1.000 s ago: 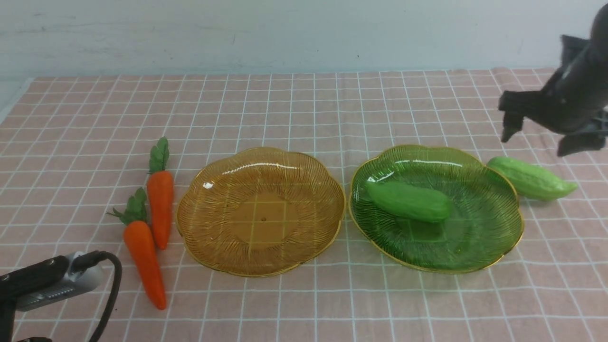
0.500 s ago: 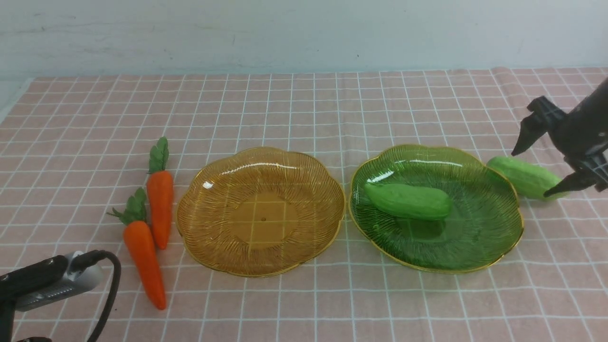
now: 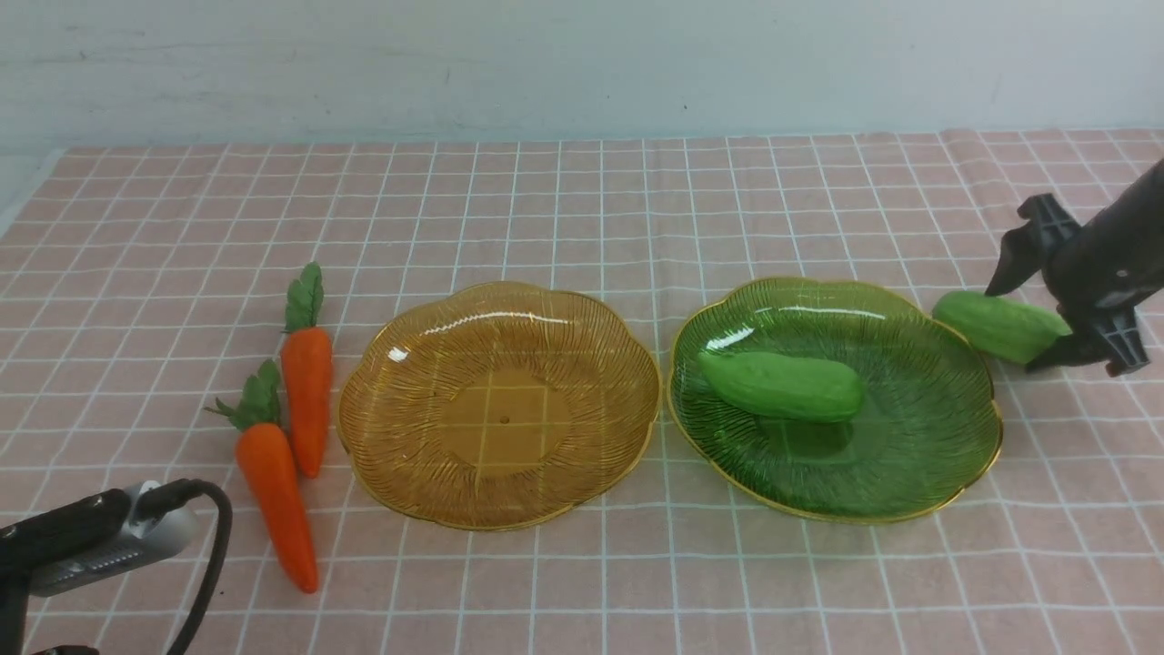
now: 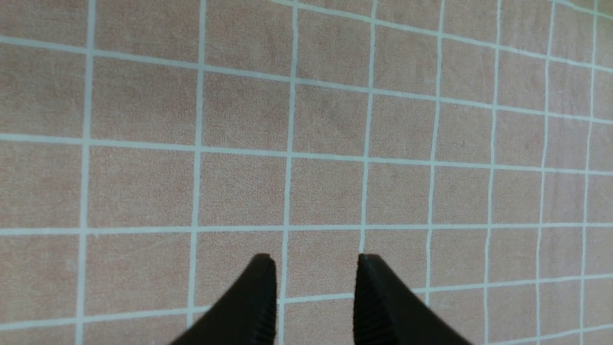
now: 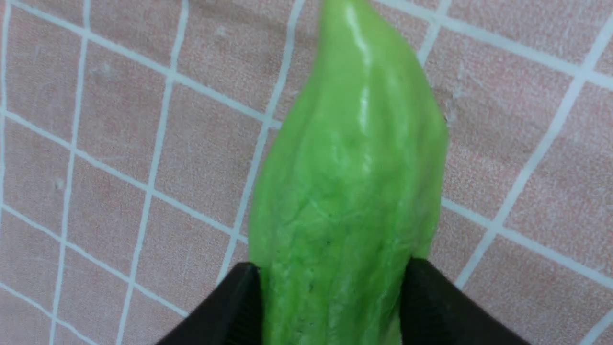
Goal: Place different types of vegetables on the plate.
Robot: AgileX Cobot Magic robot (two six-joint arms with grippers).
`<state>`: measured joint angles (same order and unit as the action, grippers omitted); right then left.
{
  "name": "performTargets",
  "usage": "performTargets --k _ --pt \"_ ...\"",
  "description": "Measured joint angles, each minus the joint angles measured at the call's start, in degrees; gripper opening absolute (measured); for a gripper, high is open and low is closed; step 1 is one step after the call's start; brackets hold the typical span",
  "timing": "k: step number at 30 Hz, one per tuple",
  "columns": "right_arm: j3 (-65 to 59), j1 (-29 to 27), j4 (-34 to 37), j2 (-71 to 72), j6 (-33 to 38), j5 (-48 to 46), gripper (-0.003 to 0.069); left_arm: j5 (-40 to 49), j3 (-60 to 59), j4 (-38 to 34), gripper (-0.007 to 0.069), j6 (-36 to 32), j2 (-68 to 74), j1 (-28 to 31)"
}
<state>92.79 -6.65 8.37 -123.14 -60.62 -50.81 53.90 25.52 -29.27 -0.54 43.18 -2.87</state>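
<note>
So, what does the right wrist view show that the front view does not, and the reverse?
Right wrist only: both fingers pressing the sides of the gourd outside the plates. Front only: amber plate, green plate holding the second gourd, two carrots. Both: that gripped gourd, the right gripper and the checked cloth.

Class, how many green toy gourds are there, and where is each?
2. One gourd lies in the green plate; the other gourd lies on the cloth beside it, within the right gripper.

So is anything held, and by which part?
Right gripper pinches the glossy light-green toy gourd near its right end; left gripper holds nothing.
</note>
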Motion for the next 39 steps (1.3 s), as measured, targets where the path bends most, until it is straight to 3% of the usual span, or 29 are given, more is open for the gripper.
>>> performTargets --k 3,7,11,14,18,24,34,39 --pt "0.1 0.0 -0.5 0.1 1.0 0.1 0.0316 0.0 0.0 0.0 0.0218 0.0 0.0 0.0" --pt "1.1 0.0 -0.3 0.1 4.8 -0.4 0.0318 0.0 0.0 0.0 0.0218 0.0 0.0 0.0" --pt "7.7 0.0 3.1 1.4 17.0 -4.6 0.0318 0.0 0.0 0.0 0.0218 0.1 0.0 0.0" --pt "15.6 0.0 8.2 5.2 30.3 -12.5 0.0318 0.0 0.0 0.0 0.0218 0.0 0.0 0.0" --pt "19.1 0.0 11.1 8.4 39.5 -19.2 0.0318 -0.3 0.0 0.2 0.0218 0.0 0.0 0.0" --pt "15.7 1.3 11.8 11.7 51.0 -20.4 0.0318 -3.7 0.0 0.2 0.0218 1.8 0.0 0.0" --pt "6.5 17.9 13.6 10.6 66.5 -20.5 0.0318 -4.9 0.0 2.8 0.0218 6.7 0.0 0.0" --pt "6.4 21.3 8.5 6.5 68.2 -20.4 0.0318 -4.9 0.0 3.1 0.0223 7.1 0.0 0.0"
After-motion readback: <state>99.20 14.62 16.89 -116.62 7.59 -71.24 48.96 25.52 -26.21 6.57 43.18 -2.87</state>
